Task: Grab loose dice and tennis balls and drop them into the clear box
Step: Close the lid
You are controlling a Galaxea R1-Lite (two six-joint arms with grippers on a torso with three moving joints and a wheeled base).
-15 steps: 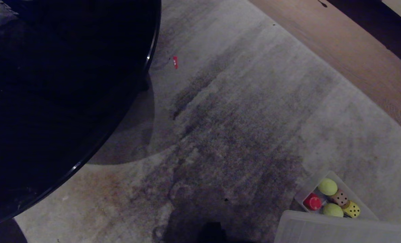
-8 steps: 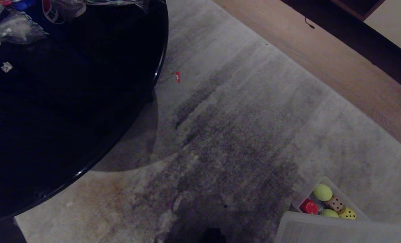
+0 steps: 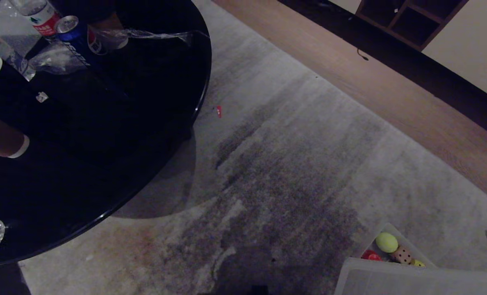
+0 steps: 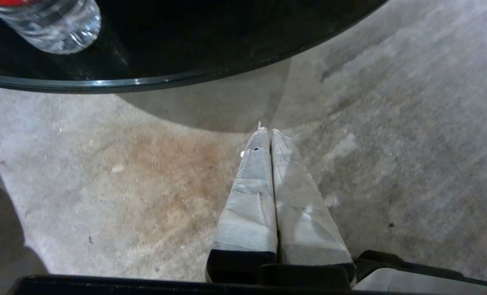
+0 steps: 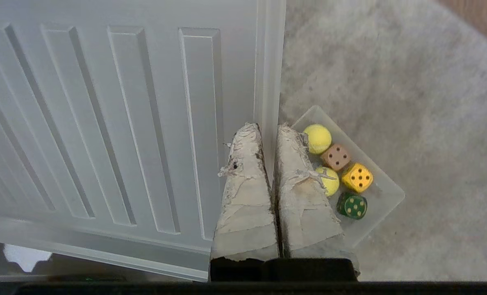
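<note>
The clear box [image 5: 385, 196] sits on the grey carpet, low at the right of the head view [image 3: 366, 243]. Inside it lie two tennis balls [image 5: 317, 138] [image 5: 330, 181], a tan die [image 5: 335, 157], a yellow die [image 5: 357, 177] and a dark green die [image 5: 352, 205]. The head view shows one ball [image 3: 386, 242], the tan die [image 3: 402, 255] and a red piece [image 3: 370, 256]. My right gripper [image 5: 264, 126] hangs shut and empty above the box's edge and the lid. My left gripper [image 4: 267, 131] is shut and empty over bare carpet. Neither arm appears in the head view.
A ribbed whitish lid [image 5: 104, 123] lies beside the box, partly over it [image 3: 411, 280]. A round black table [image 3: 104, 143] with bottles, a can and cups fills the left. A water bottle [image 4: 51, 24] stands near its edge. A wooden floor strip [image 3: 391, 94] runs behind the carpet.
The head camera has tilted up, so the whole scene slid down the picture and the table's bottles and cups came into view. The box and its contents have not moved.
</note>
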